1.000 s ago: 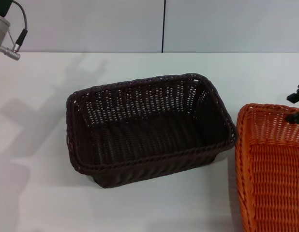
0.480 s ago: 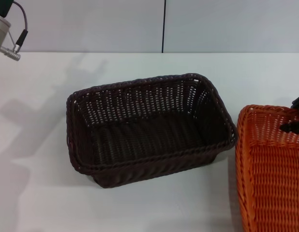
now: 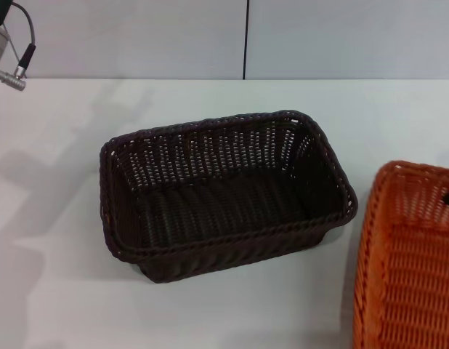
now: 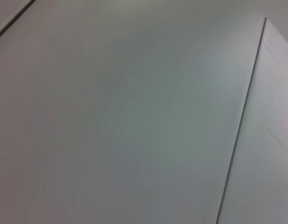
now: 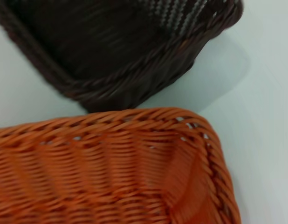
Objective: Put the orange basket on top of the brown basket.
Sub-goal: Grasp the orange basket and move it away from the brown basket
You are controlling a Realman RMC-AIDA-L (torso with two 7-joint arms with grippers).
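Right of brown basket [image 3: 224, 196], orange basket [image 3: 410, 262].

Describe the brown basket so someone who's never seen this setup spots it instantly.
On the white table, look near the middle, left of the orange basket at the right edge. The brown basket is rectangular, woven, empty, with openwork sides and a braided rim. Its dark chocolate colour sets it apart from the bright orange neighbour.

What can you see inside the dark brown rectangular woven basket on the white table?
Nothing lies inside the dark brown rectangular woven basket: its woven floor shows bare. Its near wall hides a strip of floor. The bright orange woven basket sits beside it.
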